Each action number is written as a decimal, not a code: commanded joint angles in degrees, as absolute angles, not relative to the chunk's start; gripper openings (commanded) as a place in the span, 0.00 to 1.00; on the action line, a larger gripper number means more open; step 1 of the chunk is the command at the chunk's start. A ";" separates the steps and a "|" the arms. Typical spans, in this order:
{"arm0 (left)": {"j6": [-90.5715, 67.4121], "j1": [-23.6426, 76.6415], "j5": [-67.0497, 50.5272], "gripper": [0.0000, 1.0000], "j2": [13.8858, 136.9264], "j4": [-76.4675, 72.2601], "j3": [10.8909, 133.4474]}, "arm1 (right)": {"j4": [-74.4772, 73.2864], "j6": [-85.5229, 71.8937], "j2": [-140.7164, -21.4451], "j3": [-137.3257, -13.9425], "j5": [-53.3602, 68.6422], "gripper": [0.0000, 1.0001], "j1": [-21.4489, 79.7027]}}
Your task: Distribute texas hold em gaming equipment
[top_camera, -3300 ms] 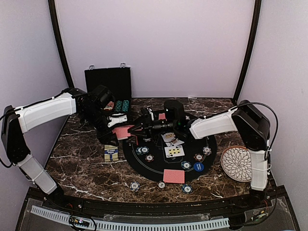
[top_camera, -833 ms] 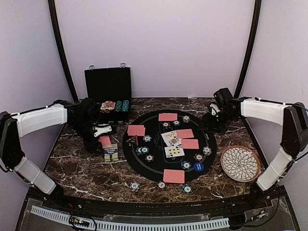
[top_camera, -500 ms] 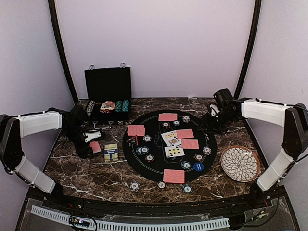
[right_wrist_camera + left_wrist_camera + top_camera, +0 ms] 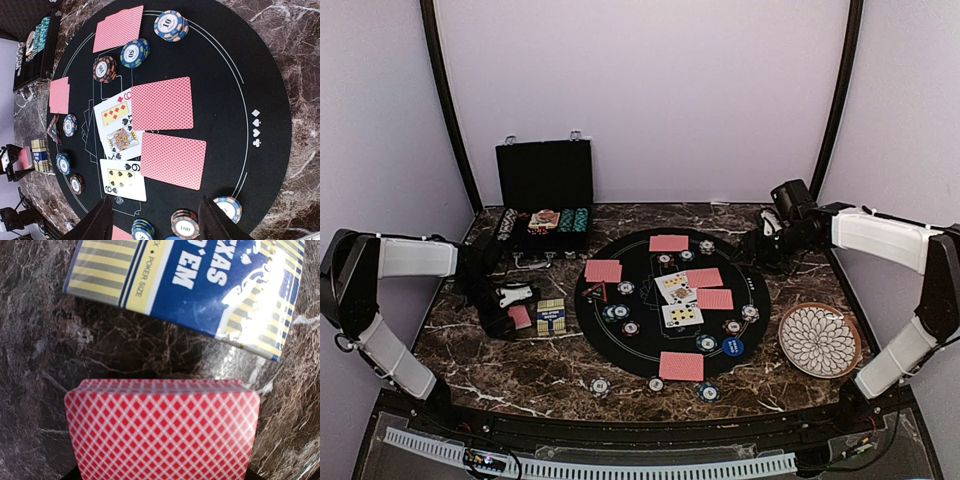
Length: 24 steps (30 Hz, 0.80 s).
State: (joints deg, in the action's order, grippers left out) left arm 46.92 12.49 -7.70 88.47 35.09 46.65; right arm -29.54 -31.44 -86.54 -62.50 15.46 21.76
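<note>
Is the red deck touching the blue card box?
Apart. The left wrist view shows bare marble between the deck and the box.

Colours over the white-veined brown bench [image 4: 500, 370]
Card deck [image 4: 162, 432]: white lattice on red; box [image 4: 185, 285]: blue, yellow-striped; chips [image 4: 134, 53]: stripe-edged; mat [image 4: 620, 352]: black, white-lined; plate [image 4: 819, 340]: white petals, dark outlines.

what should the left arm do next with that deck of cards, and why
Probably lower the red-backed deck the last bit onto the marble table and release it. The left gripper holds it just beside the blue card box, off the black mat, where dealt cards already lie. The right gripper sits open, well away.
</note>
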 commanded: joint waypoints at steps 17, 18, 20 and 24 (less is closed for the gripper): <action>49.70 15.64 -7.06 0.83 88.56 35.68 44.08 | -28.91 -33.12 -81.81 -62.40 17.13 0.61 22.39; 49.55 15.64 -6.91 0.84 88.37 35.42 43.96 | -28.89 -33.06 -81.82 -62.40 17.20 0.61 22.35; 49.08 15.64 -6.99 0.86 87.93 35.63 44.41 | -28.92 -33.11 -81.71 -62.48 17.23 0.61 22.37; 47.99 15.64 -9.83 0.89 86.73 38.10 47.38 | -28.92 -33.14 -81.56 -62.40 17.25 0.62 22.37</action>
State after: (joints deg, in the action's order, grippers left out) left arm 48.42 15.33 -8.54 88.25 33.71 46.24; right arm -29.58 -32.71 -83.57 -61.47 16.91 22.02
